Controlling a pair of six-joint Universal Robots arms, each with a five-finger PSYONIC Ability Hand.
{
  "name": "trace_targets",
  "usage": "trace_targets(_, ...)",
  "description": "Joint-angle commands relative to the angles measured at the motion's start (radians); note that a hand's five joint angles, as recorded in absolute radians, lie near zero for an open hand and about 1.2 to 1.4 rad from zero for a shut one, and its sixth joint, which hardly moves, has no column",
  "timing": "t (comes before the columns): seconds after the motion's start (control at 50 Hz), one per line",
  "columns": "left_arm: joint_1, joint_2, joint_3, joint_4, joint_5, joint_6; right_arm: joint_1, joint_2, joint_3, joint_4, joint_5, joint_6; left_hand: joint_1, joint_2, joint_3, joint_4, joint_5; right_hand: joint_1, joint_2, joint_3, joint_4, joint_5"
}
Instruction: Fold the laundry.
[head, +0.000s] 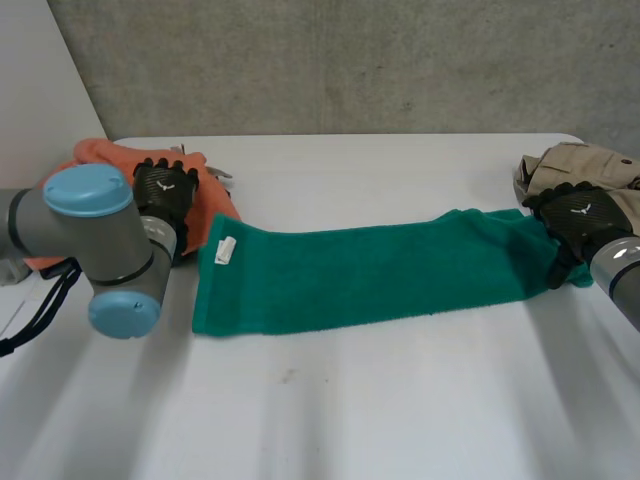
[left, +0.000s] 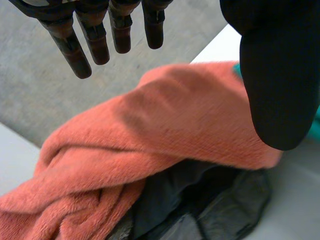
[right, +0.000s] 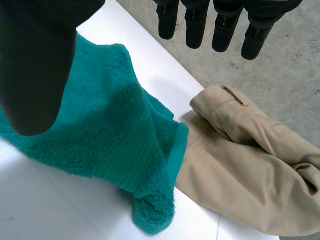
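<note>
White worktop bears a long green terry towel, folded lengthwise; crumpled orange towel and beige garment wait. Left robot hand and right robot hand hover open, empty.

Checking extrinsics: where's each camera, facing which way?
Head: between and behind the arms, looking down on the white table; left hand, right hand, both arms.
Left wrist: along its palm, at the orange towel; own fingers, thumb.
Right wrist: along its palm, at green towel and beige garment; own fingers, thumb.
Shared: head and right wrist show the green towel.
</note>
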Motion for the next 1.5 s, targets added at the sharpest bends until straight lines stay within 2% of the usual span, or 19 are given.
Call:
trace_targets(0.02, -0.035, 0.124, -0.173, 0.053, 0.112, -0.012, -0.063, 0.030, -0.038, 0.059, -0.102, -0.059, -0.032, -0.033, -0.035, -0.029, -0.054, -0.024, -0.013, -0.016, -0.017, -0.028)
trace_targets(0.12, -0.056, 0.202, -0.268, 0.100, 0.098, -0.026, -0.143, 0.070, -0.073, 0.134, -0.197, -0.160, -0.032, -0.033, -0.035, -0.029, -0.054, 0.131, 0.142, 0.139, 0.139, 0.127)
trace_targets(0.26, -0.070, 0.279, -0.344, 0.119, 0.105, -0.084, -0.197, 0.136, -0.102, 0.164, -0.259, -0.202, -0.032, -0.033, -0.035, -0.029, -0.054, 0.278, 0.289, 0.286, 0.286, 0.275)
trace_targets(0.4, -0.072, 0.293, -0.361, 0.126, 0.116, -0.127, -0.206, 0.199, -0.119, 0.073, -0.268, -0.202, -0.032, -0.033, -0.035, -0.029, -0.054, 0.355, 0.365, 0.363, 0.362, 0.351)
trace_targets(0.58, -0.066, 0.289, -0.361, 0.126, 0.118, -0.129, -0.195, 0.252, -0.145, -0.025, -0.268, -0.168, -0.032, -0.033, -0.035, -0.029, -0.054, 0.454, 0.465, 0.462, 0.462, 0.451)
trace_targets(0.64, -0.064, 0.291, -0.363, 0.126, 0.118, -0.129, -0.190, 0.268, -0.157, -0.049, -0.265, -0.154, -0.032, -0.033, -0.035, -0.029, -0.054, 0.653, 0.664, 0.661, 0.661, 0.650)
trace_targets(0.66, -0.066, 0.293, -0.364, 0.126, 0.118, -0.129, -0.190, 0.271, -0.159, -0.057, -0.262, -0.149, -0.032, -0.033, -0.035, -0.029, -0.054, 0.764, 0.775, 0.772, 0.772, 0.761)
trace_targets(0.68, -0.066, 0.294, -0.366, 0.126, 0.118, -0.129, -0.189, 0.274, -0.162, -0.069, -0.254, -0.142, -0.032, -0.033, -0.035, -0.029, -0.054, 1.173, 1.184, 1.181, 1.181, 1.170)
trace_targets(0.78, -0.069, 0.297, -0.372, 0.133, 0.118, -0.129, -0.200, 0.236, -0.127, -0.079, -0.220, -0.107, -0.032, -0.033, -0.035, -0.029, -0.054, 1.177, 1.188, 1.185, 1.185, 1.174)
trace_targets(0.92, -0.066, 0.329, -0.401, 0.136, 0.118, -0.129, -0.296, 0.102, -0.039, -0.025, -0.199, -0.113, -0.032, -0.033, -0.035, -0.029, -0.054, 1.177, 1.188, 1.185, 1.185, 1.174)
trace_targets(0.98, -0.061, 0.349, -0.420, 0.148, 0.124, -0.129, -0.333, 0.087, -0.050, 0.012, -0.141, -0.171, -0.032, -0.033, -0.035, -0.029, -0.054, 1.177, 1.188, 1.185, 1.185, 1.174)
trace_targets(1.0, -0.058, 0.358, -0.430, 0.154, 0.127, -0.129, -0.344, 0.084, -0.067, 0.035, -0.080, -0.216, -0.032, -0.033, -0.035, -0.029, -0.054, 1.177, 1.188, 1.185, 1.185, 1.174)
trace_targets(1.06, -0.047, 0.381, -0.452, 0.157, 0.133, -0.129, -0.338, 0.079, -0.105, 0.070, 0.029, -0.292, -0.032, -0.033, -0.035, -0.029, -0.054, 1.177, 1.188, 1.185, 1.185, 1.174)
trace_targets(1.1, -0.043, 0.394, -0.464, 0.157, 0.136, -0.129, -0.303, 0.079, -0.124, 0.072, 0.057, -0.303, -0.032, -0.033, -0.035, -0.029, -0.054, 1.177, 1.188, 1.185, 1.185, 1.174)
trace_targets(1.22, -0.023, 0.443, -0.507, 0.157, 0.148, -0.130, -0.063, 0.035, -0.145, 0.001, 0.010, -0.320, -0.032, -0.033, -0.035, -0.029, -0.054, 1.177, 1.188, 1.185, 1.185, 1.174)
trace_targets(1.26, -0.018, 0.463, -0.521, 0.157, 0.151, -0.132, 0.053, 0.008, -0.127, -0.063, -0.045, -0.337, -0.032, -0.033, -0.035, -0.029, -0.054, 1.177, 1.188, 1.185, 1.185, 1.174)
trace_targets(1.28, -0.017, 0.476, -0.528, 0.154, 0.153, -0.132, 0.125, 0.001, -0.109, -0.110, -0.099, -0.350, -0.032, -0.033, -0.035, -0.029, -0.054, 1.177, 1.188, 1.185, 1.185, 1.174)
trace_targets(1.4, -0.015, 0.527, -0.565, 0.153, 0.155, -0.141, 0.396, 0.043, -0.009, -0.279, -0.295, -0.445, -0.032, -0.033, -0.035, -0.029, -0.054, 1.177, 1.188, 1.185, 1.185, 1.174)
trace_targets(1.5, -0.020, 0.549, -0.590, 0.153, 0.159, -0.143, 0.533, 0.120, 0.025, -0.312, -0.317, -0.585, -0.032, -0.033, -0.035, -0.029, -0.054, 1.177, 1.188, 1.185, 1.185, 1.174)
